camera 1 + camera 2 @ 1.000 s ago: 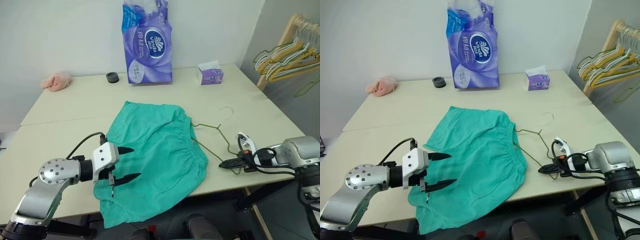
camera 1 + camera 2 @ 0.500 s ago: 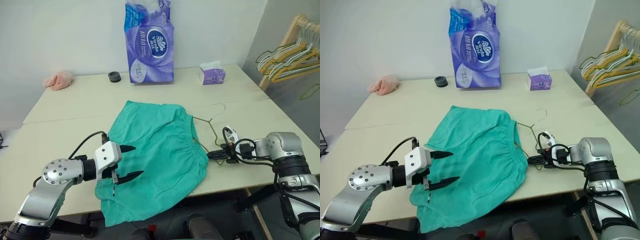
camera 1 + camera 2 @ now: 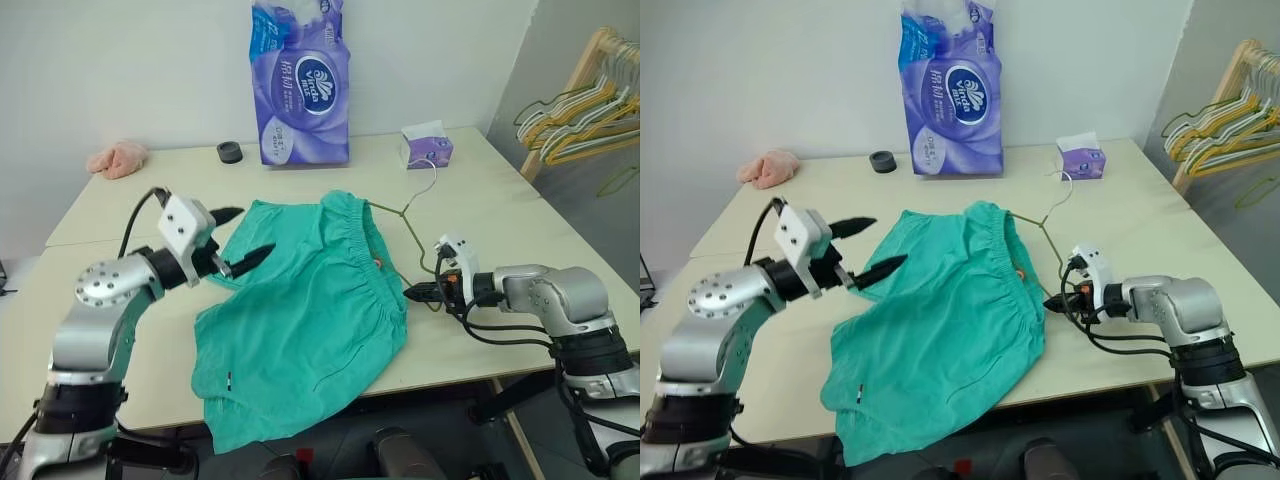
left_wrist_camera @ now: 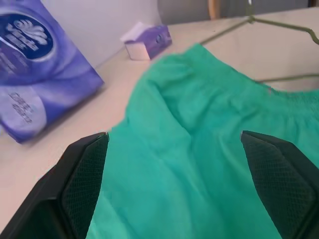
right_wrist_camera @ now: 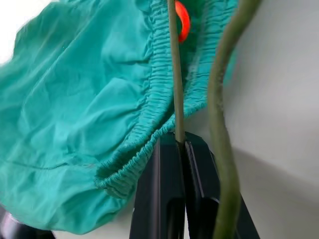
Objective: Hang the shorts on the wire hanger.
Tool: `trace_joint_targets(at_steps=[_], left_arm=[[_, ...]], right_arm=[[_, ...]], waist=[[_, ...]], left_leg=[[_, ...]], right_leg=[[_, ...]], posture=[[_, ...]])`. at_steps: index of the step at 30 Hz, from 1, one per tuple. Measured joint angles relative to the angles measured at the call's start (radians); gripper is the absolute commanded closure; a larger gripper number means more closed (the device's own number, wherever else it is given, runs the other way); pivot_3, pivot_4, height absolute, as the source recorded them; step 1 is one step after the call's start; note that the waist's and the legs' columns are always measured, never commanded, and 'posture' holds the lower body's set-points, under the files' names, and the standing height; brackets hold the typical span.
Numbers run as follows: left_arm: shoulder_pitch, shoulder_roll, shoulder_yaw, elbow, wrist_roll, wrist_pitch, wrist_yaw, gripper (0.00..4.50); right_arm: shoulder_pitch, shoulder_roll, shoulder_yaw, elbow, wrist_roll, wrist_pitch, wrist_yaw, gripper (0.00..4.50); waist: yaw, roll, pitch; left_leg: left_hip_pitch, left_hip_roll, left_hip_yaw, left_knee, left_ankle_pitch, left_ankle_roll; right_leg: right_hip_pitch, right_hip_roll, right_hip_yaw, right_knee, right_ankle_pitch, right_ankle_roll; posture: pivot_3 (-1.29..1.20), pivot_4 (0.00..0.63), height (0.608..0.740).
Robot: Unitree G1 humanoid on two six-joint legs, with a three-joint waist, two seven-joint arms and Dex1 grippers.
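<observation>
Overhanging table edge (image 3: 470, 365): shorts (image 3: 300, 330) (hanger (image 3: 400, 215) clamped).

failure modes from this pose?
1. The right gripper pinches only thin wire of the wire hanger; it could twist or slip in the jaws.
2. The shorts hang over the table edge and may slide off.
3. The open left gripper holds nothing, so the waistband is unsupported.

Left arm raised at the left of the scene, forearm reaching far and rightward; left gripper (image 3: 233, 238) points roughly level, its two black fingers (image 4: 82, 181) spread wide with nothing between them. Right arm extends leftward from the right side; right gripper (image 3: 415, 292) angles downward, its jaws pressed together on a thin wire.
</observation>
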Motion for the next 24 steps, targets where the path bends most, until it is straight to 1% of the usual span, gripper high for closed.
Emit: trace_joint_targets(at_steps=[2,6,11,15,20,24], left_arm=[[-0.071,0.030,-0.002,0.070,0.013,-0.031,-0.025,0.03],[-0.196,0.095,-0.023,0.185,0.059,-0.106,-0.105,0.03],[-0.272,0.102,-0.121,0.308,0.117,-0.204,-0.226,0.03],[-0.337,0.102,-0.202,0.350,0.146,-0.266,-0.348,0.03],[-0.376,0.072,-0.264,0.421,0.182,-0.332,-0.416,0.03],[-0.334,0.082,-0.300,0.399,0.185,-0.332,-0.505,0.03]], right_arm=[[0.004,-0.025,0.035,-0.042,-0.019,-0.050,0.012,4.50],[0.002,-0.034,0.078,-0.097,-0.045,-0.114,0.031,4.50],[-0.002,-0.066,0.141,-0.143,-0.101,-0.195,0.057,4.50],[-0.003,-0.097,0.185,-0.189,-0.137,-0.247,0.091,4.50],[-0.005,-0.127,0.228,-0.229,-0.194,-0.318,0.122,4.50],[-0.005,-0.132,0.234,-0.245,-0.217,-0.349,0.137,4.50]], waist=[[0.000,0.000,0.000],[-0.008,0.000,-0.001],[-0.016,-0.001,-0.001],[-0.017,-0.001,-0.001],[-0.021,-0.001,-0.001],[-0.035,-0.001,-0.001]], left_leg=[[0.000,0.000,0.000,0.000,0.000,0.000],[0.000,-0.001,0.000,0.000,0.000,0.000],[-0.001,-0.002,-0.002,0.000,0.000,0.000],[-0.001,-0.003,-0.002,0.000,0.000,0.000],[-0.001,-0.003,-0.003,0.000,0.000,0.000],[-0.001,-0.003,-0.004,0.000,0.000,0.000]], right_leg=[[0.000,0.000,-0.001,0.000,0.000,0.000],[0.000,0.000,0.000,0.000,0.000,0.000],[0.000,-0.002,-0.001,0.000,0.001,-0.001],[0.000,-0.003,-0.001,0.000,0.001,-0.001],[0.000,-0.003,-0.001,0.000,0.001,-0.001],[0.000,-0.003,-0.002,0.000,0.001,-0.001]], posture=[[-0.25,0.022,0.740],[-0.25,0.019,0.740],[-0.25,0.016,0.740],[-0.25,0.015,0.740],[-0.27,0.016,0.740],[-0.27,0.018,0.740]])
